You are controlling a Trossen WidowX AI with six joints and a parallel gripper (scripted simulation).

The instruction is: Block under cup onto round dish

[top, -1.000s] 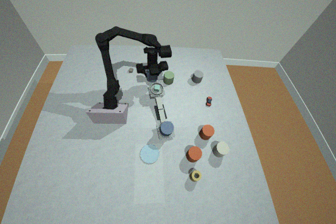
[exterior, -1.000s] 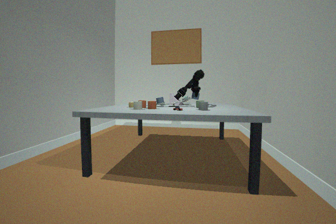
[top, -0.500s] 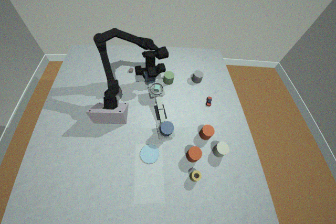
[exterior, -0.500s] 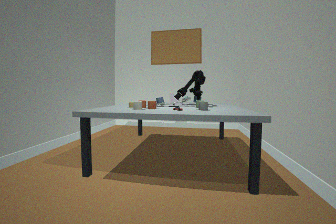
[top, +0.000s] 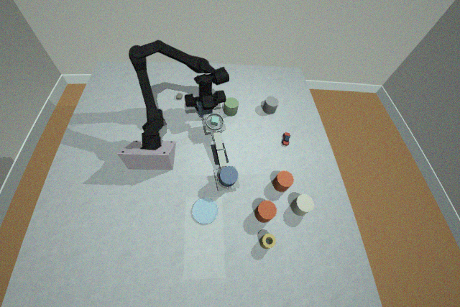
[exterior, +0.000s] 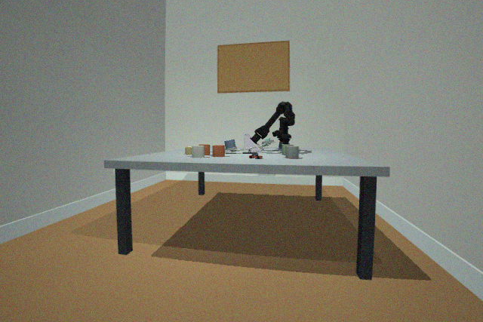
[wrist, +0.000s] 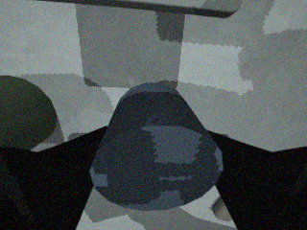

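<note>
My gripper [top: 205, 107] [exterior: 283, 143] [wrist: 153, 131] is shut on a dark blue cup [top: 200, 108] [exterior: 281, 145] [wrist: 155, 163]. The cup is low over the table behind the balance's far end; whether it touches the table cannot be told. The small teal block [top: 214, 120] lies uncovered in the ring on the balance's far pan [top: 208, 132]. The other blue cup [top: 228, 176] [exterior: 229, 144] stands on the near pan and looks tilted in the exterior view. The round light-blue dish [top: 204, 211] lies beyond that pan, with no cup above it.
A green cylinder [top: 231, 106] [wrist: 24, 112] stands close beside my gripper. A grey cylinder [top: 270, 105], a toy car [top: 286, 138], two orange cylinders [top: 282, 180] [top: 265, 211], a cream cylinder [top: 302, 204] and a yellow ring [top: 263, 242] stand right. A small stone [top: 179, 95] lies left.
</note>
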